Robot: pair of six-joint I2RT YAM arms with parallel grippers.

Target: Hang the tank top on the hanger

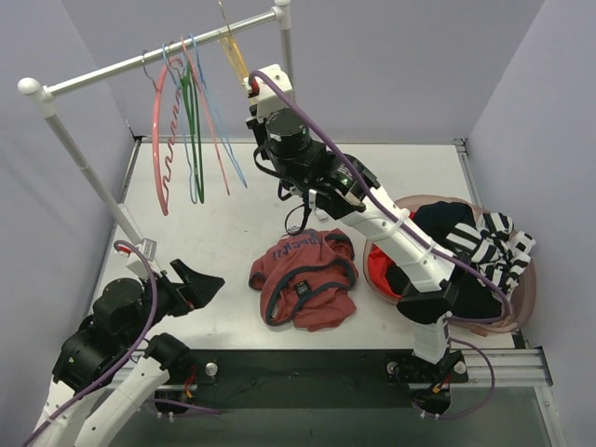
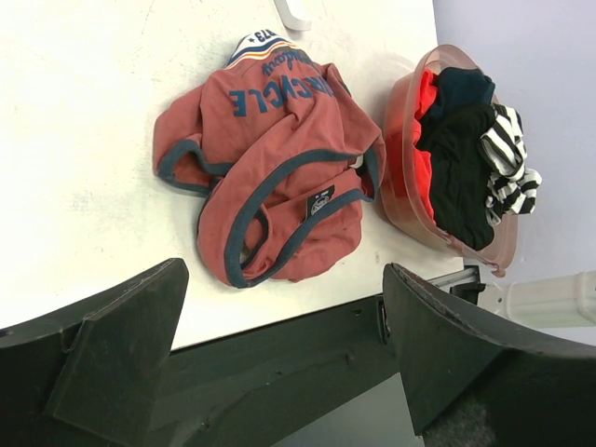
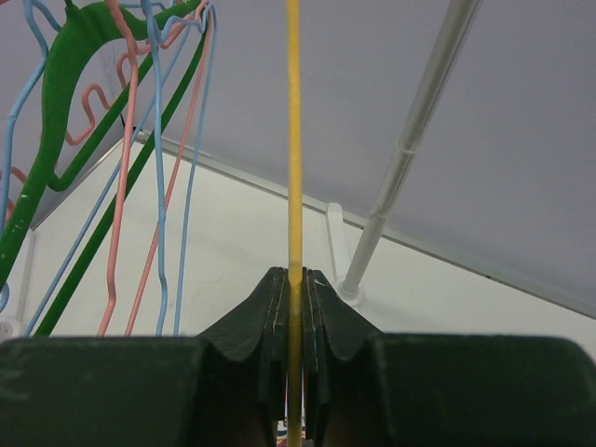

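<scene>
- Tank top (image 1: 305,279), a rust-red sleeveless jersey with dark trim: in the overhead view it lies crumpled mid-table on the white table (image 1: 223,233), just beside a translucent pink tub (image 1: 521,312) of other clothes. The right gripper (image 1: 253,86) is up at the white rail (image 1: 102,68), at the yellow plastic hanger (image 1: 235,58). The left gripper (image 1: 200,277) sits low, its jaws apart.
- Left wrist view: the fabric looks light, limp and creased, and is likely to sag and slide. A shoulder strap or the bound neckline seems the surest place to hold it. The dark fingers (image 2: 121,354) stand wide apart with nothing between them.
- Right wrist view: the jaws are clamped on the hanger's thin, stiff yellow bar. A broad green hanger (image 3: 58,102) and thinner pink and blue ones hang to its left.
</scene>
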